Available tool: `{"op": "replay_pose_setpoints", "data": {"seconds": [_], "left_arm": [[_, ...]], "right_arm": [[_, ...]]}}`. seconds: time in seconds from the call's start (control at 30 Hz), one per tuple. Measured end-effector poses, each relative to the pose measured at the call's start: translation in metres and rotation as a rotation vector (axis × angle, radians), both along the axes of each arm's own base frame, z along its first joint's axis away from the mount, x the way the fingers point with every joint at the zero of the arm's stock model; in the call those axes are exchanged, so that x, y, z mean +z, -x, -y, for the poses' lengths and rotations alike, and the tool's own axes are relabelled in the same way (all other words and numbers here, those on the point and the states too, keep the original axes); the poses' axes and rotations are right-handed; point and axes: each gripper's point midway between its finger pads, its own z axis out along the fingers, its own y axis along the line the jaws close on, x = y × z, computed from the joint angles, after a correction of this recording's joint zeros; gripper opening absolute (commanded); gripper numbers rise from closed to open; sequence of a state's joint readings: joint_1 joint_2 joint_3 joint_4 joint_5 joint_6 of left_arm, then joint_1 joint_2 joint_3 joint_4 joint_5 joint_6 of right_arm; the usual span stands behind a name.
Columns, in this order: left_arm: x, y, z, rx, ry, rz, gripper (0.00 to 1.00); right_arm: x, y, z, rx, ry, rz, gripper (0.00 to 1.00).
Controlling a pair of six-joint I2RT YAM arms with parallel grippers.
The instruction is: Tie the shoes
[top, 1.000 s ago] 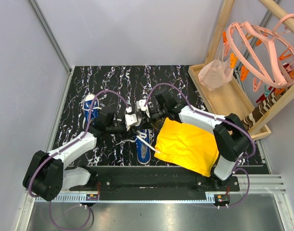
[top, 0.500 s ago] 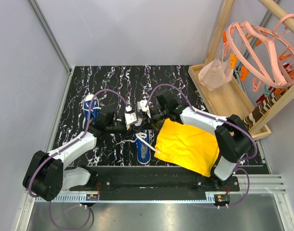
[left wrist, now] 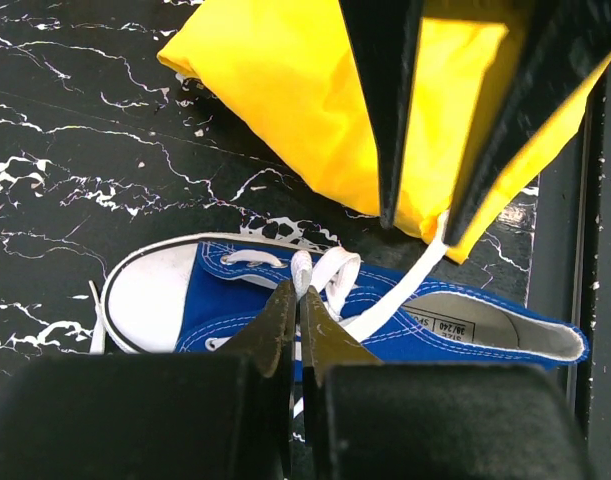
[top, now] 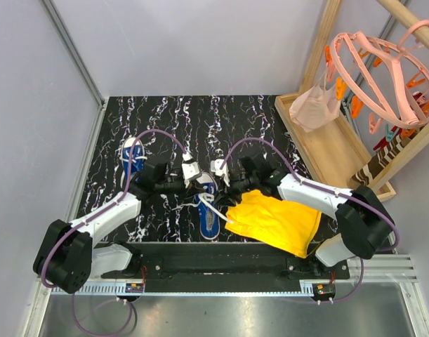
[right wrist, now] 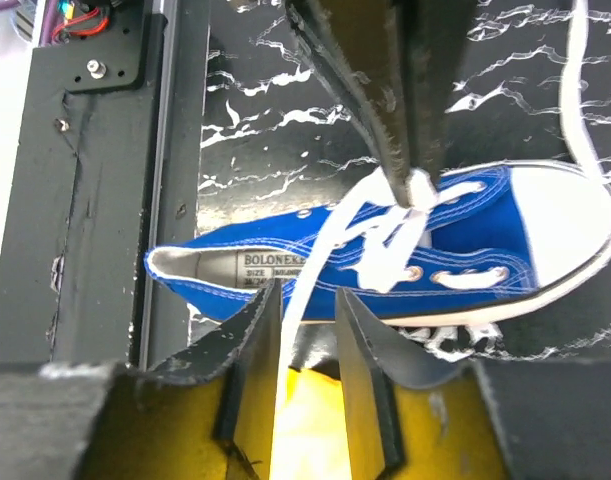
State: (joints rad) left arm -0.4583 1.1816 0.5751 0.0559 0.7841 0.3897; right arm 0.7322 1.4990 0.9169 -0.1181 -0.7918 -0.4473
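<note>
Pinching a lace (left wrist: 330,270), left pincer (left wrist: 297,292) hovers over sneaker (left wrist: 390,335).

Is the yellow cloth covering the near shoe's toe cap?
No, the toe cap shows bare, clear of the yellow cloth.

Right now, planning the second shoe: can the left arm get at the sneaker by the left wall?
Probably yes: that sneaker lies uncovered right beside the left arm, only its cable crossing above. First the left gripper must release the lace it pinches.

white arm links (top: 109,214), blk joints (top: 63,256), purple cables (top: 158,132), blk gripper fingers (right wrist: 247,380), blk base rail (top: 221,265)
</note>
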Motion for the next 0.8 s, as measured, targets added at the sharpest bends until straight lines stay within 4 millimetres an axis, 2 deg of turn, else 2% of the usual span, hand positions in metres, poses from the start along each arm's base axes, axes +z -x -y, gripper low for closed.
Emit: {"op": "replay_pose_setpoints", "data": {"seconds": [0.17,0.4,0.8], "left_arm": [[0.0,0.0,0.0,0.001,0.001,-0.003,0.0],[0.0,0.0,0.0,0.002,0.001,-0.005,0.0],[0.001,0.0,0.0,0.003,0.004,0.0,0.0]], "right_arm": [[-0.007,0.004,-0.014,-0.032,0.01,-0.005,0.39],[-0.017,-0.008,-0.028,-0.099,0.01,0.01,0.51],[-0.021,-0.016,-0.037,-0.126,-0.01,0.04,0.42]]}}
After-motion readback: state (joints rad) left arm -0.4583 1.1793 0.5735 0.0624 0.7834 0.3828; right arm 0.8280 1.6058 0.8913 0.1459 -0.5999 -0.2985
